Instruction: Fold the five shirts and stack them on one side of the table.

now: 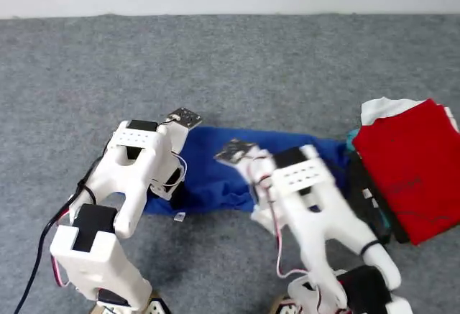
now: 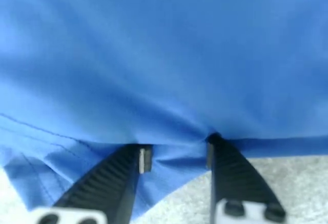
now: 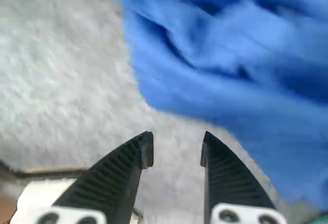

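Observation:
A blue shirt (image 1: pixel 219 167) lies bunched in a long strip across the middle of the grey table (image 1: pixel 251 62). My left gripper (image 2: pixel 175 155) is open at the shirt's near left edge (image 1: pixel 175 188), with blue cloth (image 2: pixel 164 70) gathered between its fingertips. My right gripper (image 3: pixel 175 149) is open over bare table at the near edge of the shirt (image 3: pixel 241 65), close to its middle (image 1: pixel 259 195), and holds nothing. At the right side a red shirt (image 1: pixel 410 174) tops a stack of folded shirts.
Under the red shirt, white (image 1: pixel 384 107), teal and black (image 1: pixel 366 192) layers of the stack show at its edges. The stack reaches the picture's right edge. Open grey table lies behind the blue shirt and to the far left.

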`<state>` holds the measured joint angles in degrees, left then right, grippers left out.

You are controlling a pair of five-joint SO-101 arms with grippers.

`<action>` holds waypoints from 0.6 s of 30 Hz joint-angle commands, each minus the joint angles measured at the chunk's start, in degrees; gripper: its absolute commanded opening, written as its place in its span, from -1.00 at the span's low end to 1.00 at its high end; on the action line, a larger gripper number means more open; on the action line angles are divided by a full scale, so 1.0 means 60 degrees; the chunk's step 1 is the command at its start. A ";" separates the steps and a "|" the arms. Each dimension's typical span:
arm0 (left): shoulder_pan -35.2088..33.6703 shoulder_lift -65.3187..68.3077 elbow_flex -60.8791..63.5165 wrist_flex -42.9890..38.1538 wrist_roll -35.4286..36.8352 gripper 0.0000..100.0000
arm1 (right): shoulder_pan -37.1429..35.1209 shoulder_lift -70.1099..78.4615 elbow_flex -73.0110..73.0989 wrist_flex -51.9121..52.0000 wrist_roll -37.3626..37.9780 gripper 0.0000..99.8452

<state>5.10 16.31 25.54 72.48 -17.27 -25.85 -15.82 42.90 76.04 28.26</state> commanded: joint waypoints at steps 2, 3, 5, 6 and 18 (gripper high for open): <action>0.0220 0.0073 0.0066 -0.0484 -0.0029 -0.63 | -0.0740 0.0330 0.0044 -0.1062 -0.0498 -0.67; 0.0220 0.0073 0.0081 -0.0484 -0.0029 -0.63 | -0.0725 0.0462 0.0029 -0.1326 -0.0557 -0.67; 0.0220 0.0073 0.0081 -0.0484 -0.0029 -0.63 | -0.0593 0.0667 0.0029 -0.1853 -0.0615 -0.67; 0.0220 0.0073 0.0081 -0.0484 -0.0029 -0.63 | -0.0535 0.0725 0.0029 -0.2117 -0.0615 -0.67; 0.0220 0.0073 0.0095 -0.0484 -0.0029 -0.63 | -0.0418 0.0989 -0.1158 -0.2923 -0.0557 -0.67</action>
<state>5.10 16.31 25.54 72.48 -17.36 -28.92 -10.37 38.77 60.84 25.10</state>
